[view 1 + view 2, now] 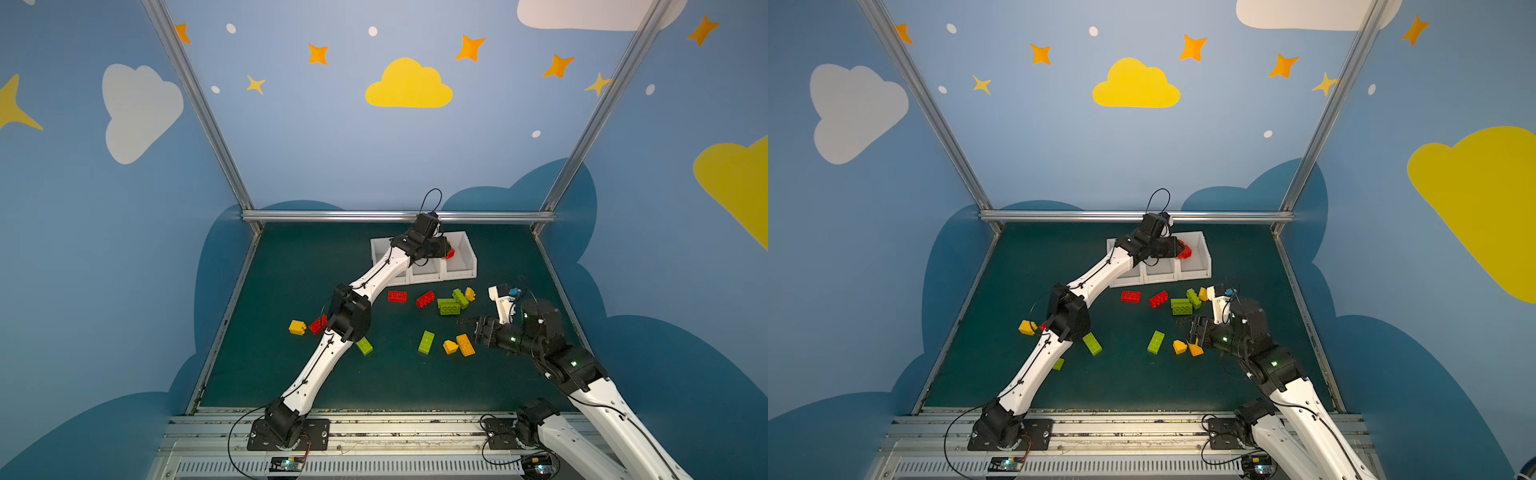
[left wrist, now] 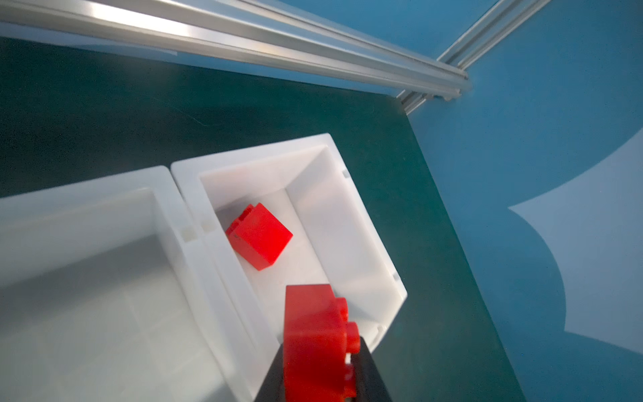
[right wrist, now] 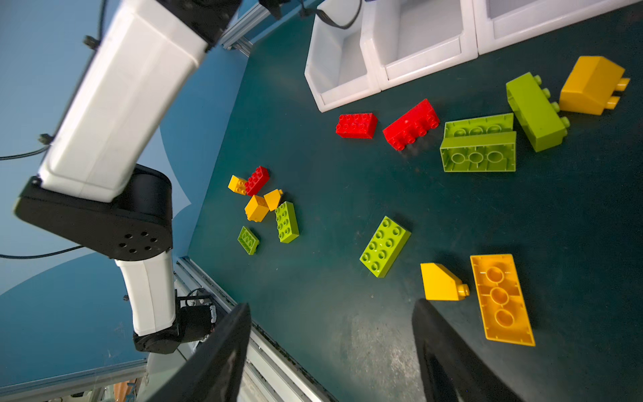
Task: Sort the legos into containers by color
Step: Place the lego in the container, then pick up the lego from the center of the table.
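Note:
My left gripper (image 2: 318,351) is shut on a red lego (image 2: 313,334) and holds it above the rightmost of three white containers (image 2: 250,156). Another red lego (image 2: 259,236) lies inside that container. In a top view the left gripper (image 1: 445,249) reaches over the container row (image 1: 461,272). My right gripper (image 3: 332,304) is open and empty, hovering over the mat beside a yellow sloped lego (image 3: 440,282) and a flat yellow lego (image 3: 501,299). Loose red legos (image 1: 397,296) (image 1: 425,299), green legos (image 1: 449,306) (image 1: 426,342) and a yellow lego (image 1: 469,294) lie on the green mat.
A second cluster, a yellow lego (image 1: 297,327), a red lego (image 1: 318,324) and a green lego (image 1: 364,345), lies under the left arm's elbow (image 1: 349,311). A metal rail (image 1: 395,216) and blue walls close the mat at the back and sides.

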Available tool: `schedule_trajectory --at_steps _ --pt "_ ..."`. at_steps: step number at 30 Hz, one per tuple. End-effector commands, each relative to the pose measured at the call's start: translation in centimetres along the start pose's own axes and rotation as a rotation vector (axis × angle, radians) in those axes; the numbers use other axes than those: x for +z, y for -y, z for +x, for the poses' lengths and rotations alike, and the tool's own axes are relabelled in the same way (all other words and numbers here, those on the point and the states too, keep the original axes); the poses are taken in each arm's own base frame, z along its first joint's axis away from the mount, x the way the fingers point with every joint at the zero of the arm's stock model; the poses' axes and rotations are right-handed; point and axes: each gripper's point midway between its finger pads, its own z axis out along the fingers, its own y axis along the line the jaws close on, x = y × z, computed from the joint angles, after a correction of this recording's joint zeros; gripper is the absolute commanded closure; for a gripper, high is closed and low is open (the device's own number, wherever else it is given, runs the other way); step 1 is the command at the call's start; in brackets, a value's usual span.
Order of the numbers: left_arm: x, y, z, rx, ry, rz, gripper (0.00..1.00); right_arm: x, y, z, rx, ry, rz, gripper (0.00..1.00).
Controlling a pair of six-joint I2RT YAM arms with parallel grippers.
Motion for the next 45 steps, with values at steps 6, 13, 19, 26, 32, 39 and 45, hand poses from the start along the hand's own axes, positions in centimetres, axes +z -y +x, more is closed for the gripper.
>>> schedule_trajectory --at_steps 6,13,19,26,32,39,45 --pt "2.7 1.4 -3.2 -0.13 0.208 0.156 0.68 1.0 0.1 -0.5 -0.029 0.0 0.0 0.29" --pt "2.9 1.3 -3.2 -0.125 0.221 0.147 0.65 1.7 0.0 -0.6 -0.041 -0.024 -0.004 0.3" --pt "2.4 1.8 -3.2 -0.098 0.212 0.137 0.38 2.0 0.1 -0.6 -0.031 -0.033 -0.003 0.27" --pt "-0.9 3.1 -5.7 -0.067 0.218 0.118 0.31 2.0 0.5 -0.9 -0.024 -0.05 0.043 0.27" --pt "-8.0 3.1 -8.1 -0.031 0.186 -0.03 0.28 3.7 1.9 -1.2 -0.059 -0.143 0.151 0.25" --pt "-19.0 2.6 -7.8 -0.014 0.209 -0.156 0.2 7.6 2.2 -1.8 -0.188 -0.261 0.239 0.18" --pt "-29.3 1.3 -5.4 -0.046 0.323 -0.194 0.08 11.8 2.1 -2.4 -0.315 -0.328 0.187 0.12"
